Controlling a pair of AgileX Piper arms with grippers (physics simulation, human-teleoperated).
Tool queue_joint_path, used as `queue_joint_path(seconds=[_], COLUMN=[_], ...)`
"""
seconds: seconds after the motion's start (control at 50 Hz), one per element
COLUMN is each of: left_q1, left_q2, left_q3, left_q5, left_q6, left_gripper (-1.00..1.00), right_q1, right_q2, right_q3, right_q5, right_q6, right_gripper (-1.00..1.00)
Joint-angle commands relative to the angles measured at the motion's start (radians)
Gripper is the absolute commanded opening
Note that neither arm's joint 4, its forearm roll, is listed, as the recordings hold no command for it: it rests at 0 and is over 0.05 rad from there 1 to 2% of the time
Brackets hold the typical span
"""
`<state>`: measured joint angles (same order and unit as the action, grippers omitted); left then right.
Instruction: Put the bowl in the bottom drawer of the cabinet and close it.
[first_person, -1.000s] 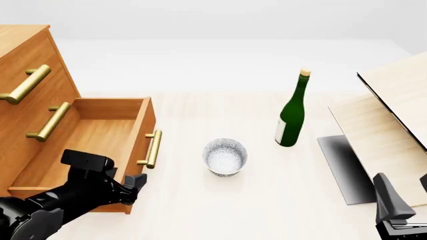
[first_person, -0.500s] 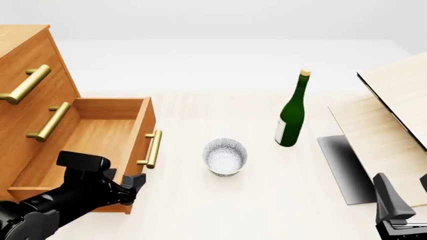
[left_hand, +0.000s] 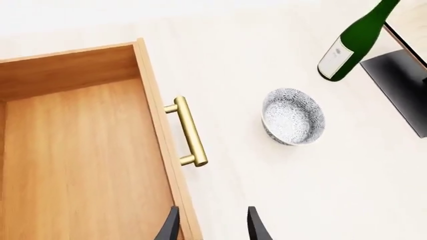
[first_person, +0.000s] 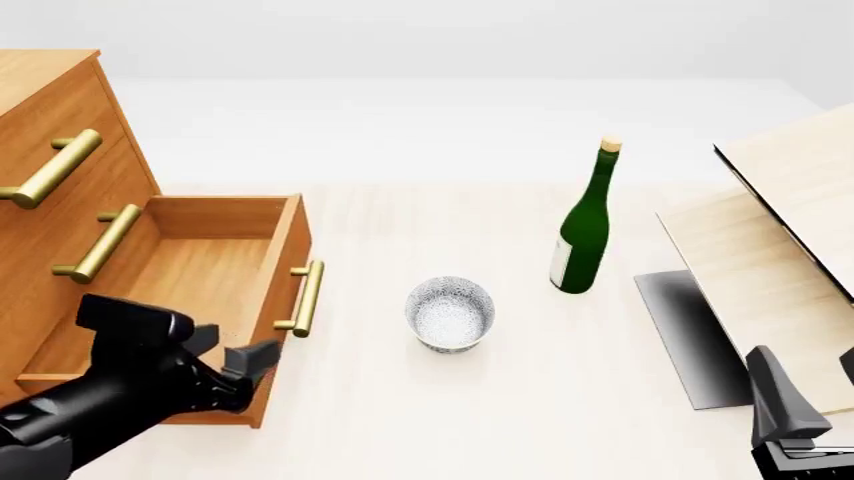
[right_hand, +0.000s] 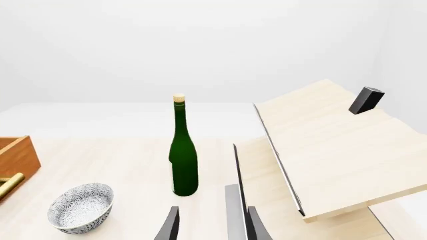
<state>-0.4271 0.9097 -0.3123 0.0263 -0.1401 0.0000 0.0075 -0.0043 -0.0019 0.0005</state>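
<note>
Table (first_person: 534, 420): plain white surface; plain white backdrop
Cabinet (first_person: 54, 120): orange-brown; at 9 o'clock of the front view
Bottom drawer (first_person: 174, 290): pulled open; interior bare; brass handle (first_person: 307, 297) faces the bowl
Boards (first_person: 787, 220): light wood; at 3 o'clock
Bottle (first_person: 585, 235): green; upright; at 1 o'clock from the bowl
Bowl (first_person: 450, 313): upright on the table near centre; outside the drawer
Left gripper (first_person: 234, 355): fingers spread; holding nothing; over the drawer's near front corner
Right gripper (right_hand: 210, 225): fingers apart; holding nothing; at 5 o'clock
</note>
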Motion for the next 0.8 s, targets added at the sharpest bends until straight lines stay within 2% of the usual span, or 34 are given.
queue_joint_path(seconds=[0.02, 0.38, 0.8], left_q1=[0.02, 0.019, -0.008], left_q2=[-0.101, -0.206, -0.262], left_q3=[-0.012, -0.042, -0.097], left_q5=[0.066, 0.145, 0.165], left_q6=[0.023, 0.041, 0.024], left_gripper=[1.0, 1.0, 1.0], right_q1=[0.0, 0.0, 0.0], right_q2=[0.0, 0.0, 0.0], right_q3=[0.0, 0.0, 0.0], right_q5=[0.0, 0.0, 0.0], right_q6=[0.0, 0.0, 0.0], right_gripper=[1.0, 1.0, 1.0])
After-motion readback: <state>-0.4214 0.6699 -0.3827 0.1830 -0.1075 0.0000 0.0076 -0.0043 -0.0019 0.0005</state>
